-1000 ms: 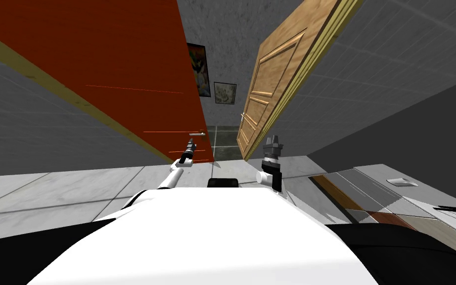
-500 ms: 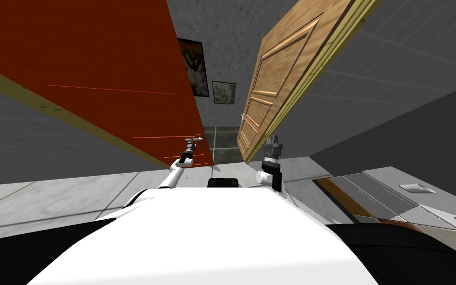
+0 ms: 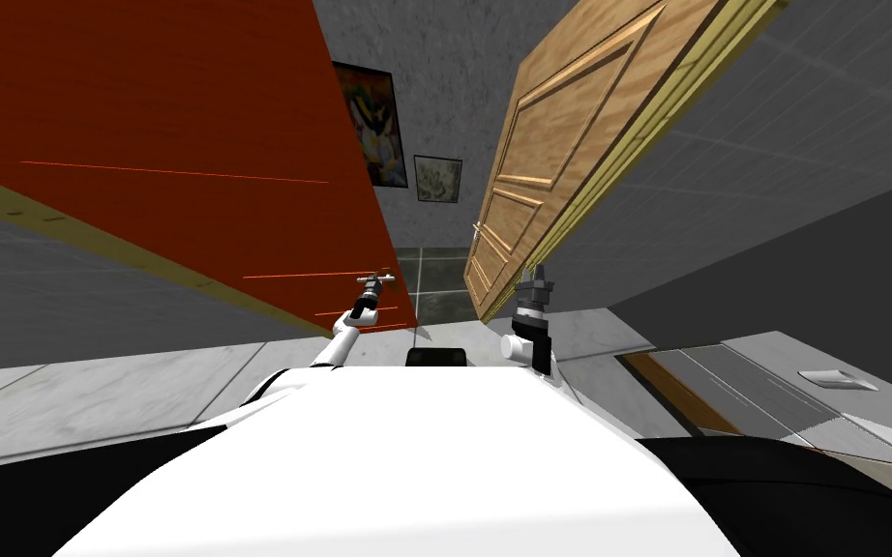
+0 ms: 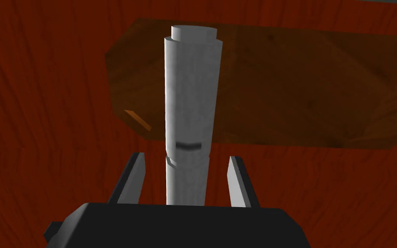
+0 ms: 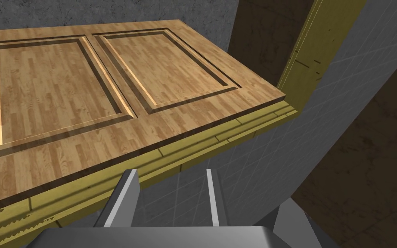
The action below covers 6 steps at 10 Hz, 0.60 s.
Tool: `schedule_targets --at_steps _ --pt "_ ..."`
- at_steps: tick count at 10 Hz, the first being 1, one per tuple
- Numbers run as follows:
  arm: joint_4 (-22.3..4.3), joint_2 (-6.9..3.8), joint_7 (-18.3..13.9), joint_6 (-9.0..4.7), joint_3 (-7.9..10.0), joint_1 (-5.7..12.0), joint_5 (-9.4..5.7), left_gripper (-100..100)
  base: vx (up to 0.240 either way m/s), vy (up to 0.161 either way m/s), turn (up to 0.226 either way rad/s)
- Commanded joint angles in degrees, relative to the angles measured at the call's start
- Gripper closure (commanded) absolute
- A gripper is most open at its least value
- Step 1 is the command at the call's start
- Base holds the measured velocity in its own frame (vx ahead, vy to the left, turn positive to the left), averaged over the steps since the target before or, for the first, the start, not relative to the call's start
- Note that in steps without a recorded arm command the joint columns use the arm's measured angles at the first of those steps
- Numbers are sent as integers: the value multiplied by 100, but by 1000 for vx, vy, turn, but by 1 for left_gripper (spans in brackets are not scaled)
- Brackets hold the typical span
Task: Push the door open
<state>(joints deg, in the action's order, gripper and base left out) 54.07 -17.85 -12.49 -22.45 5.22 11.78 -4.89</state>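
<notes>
The red door (image 3: pixel 193 145) slants across the left of the head view, its free edge near the middle. A grey lever handle (image 3: pixel 377 280) sticks out close to that edge. My left gripper (image 3: pixel 370 288) is at the handle. In the left wrist view the handle (image 4: pixel 189 107) runs between the open fingers of the left gripper (image 4: pixel 186 156), with a gap on each side, and the red door (image 4: pixel 42 86) lies behind it. My right gripper (image 3: pixel 537 277) is held up open beside a light wooden door (image 3: pixel 541 164); nothing is between the right gripper's (image 5: pixel 170 172) fingers.
The panelled wooden door (image 5: pixel 64 94) stands ajar on the right, with its yellow frame (image 5: pixel 318 47) by a grey tiled wall. Between the two doors is a narrow gap with dark floor tiles (image 3: pixel 439 280). Two pictures (image 3: pixel 370 121) hang on the far wall. A small flat white object (image 3: pixel 838 379) lies on the floor at right.
I have moved forward, so the red door looks further to the left. My left gripper has closed in on the handle, which now sits between its fingers. The right arm keeps its pose.
</notes>
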Motion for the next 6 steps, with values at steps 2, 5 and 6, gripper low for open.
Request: schedule_targets --at_steps 2,5,6 --pt "-5 0 -1 8 -1 -3 0 100 -25 -2 -8" --pt "-5 0 -1 8 -1 -3 0 100 -3 0 0" --pt "-47 -6 35 12 80 -2 -12 100 108 -18 28"
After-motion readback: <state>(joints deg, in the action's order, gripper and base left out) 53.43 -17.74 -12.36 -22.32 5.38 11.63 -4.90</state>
